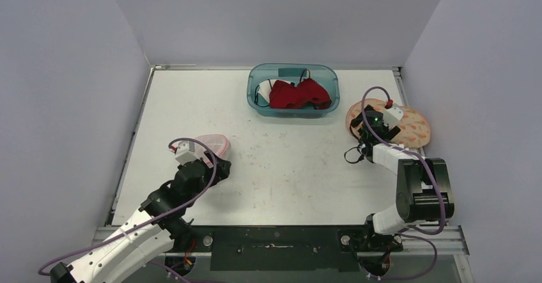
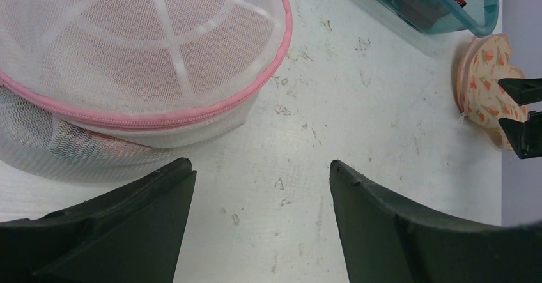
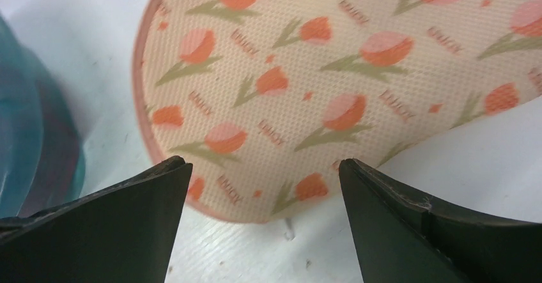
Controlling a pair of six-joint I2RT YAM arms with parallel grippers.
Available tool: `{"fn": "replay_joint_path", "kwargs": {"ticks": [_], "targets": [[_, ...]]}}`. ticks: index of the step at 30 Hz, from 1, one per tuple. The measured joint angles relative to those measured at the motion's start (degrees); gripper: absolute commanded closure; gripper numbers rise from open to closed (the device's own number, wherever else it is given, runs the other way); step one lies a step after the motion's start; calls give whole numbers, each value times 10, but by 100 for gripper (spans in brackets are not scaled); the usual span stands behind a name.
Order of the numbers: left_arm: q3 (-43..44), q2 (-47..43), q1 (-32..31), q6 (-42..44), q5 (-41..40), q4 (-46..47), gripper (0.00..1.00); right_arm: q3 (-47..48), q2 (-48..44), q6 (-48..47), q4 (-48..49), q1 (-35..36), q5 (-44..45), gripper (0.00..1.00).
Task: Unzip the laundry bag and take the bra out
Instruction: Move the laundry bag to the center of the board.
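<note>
A white mesh laundry bag point(image 1: 214, 145) with a pink zipper band lies at the left; in the left wrist view point(image 2: 140, 46) its zipper point(image 2: 192, 115) is shut and something pinkish shows through the mesh. My left gripper point(image 1: 220, 167) is open and empty just in front of it point(image 2: 259, 165). A tulip-print laundry bag point(image 1: 409, 126) lies flat at the right. My right gripper point(image 1: 364, 137) is open and empty over its near edge point(image 3: 263, 168), the print point(image 3: 307, 78) between the fingers. A small white tab point(image 3: 291, 229) sticks out at that edge. A red bra point(image 1: 297, 94) lies in the bin.
A teal plastic bin point(image 1: 255, 94) stands at the back middle of the white table and shows in the left wrist view point(image 2: 473, 21). Grey walls close in both sides and the back. The right arm's elbow point(image 1: 422, 190) sits near the front right.
</note>
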Motion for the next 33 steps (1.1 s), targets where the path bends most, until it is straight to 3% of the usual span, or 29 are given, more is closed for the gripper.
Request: {"fn": "replay_joint_path", "kwargs": {"ticks": [6, 17, 25, 29, 33], "targets": [[-4, -8, 2, -1, 4, 7, 25, 9, 45, 15, 16, -33, -7, 13], [-15, 9, 2, -9, 14, 26, 25, 119, 171, 23, 7, -31, -49, 16], [-16, 23, 2, -13, 16, 28, 25, 138, 184, 32, 7, -10, -67, 11], [-16, 23, 2, -12, 16, 29, 24, 138, 181, 34, 4, -9, -68, 1], [-16, 22, 3, -3, 16, 29, 22, 123, 135, 51, -36, -9, -40, 6]]}}
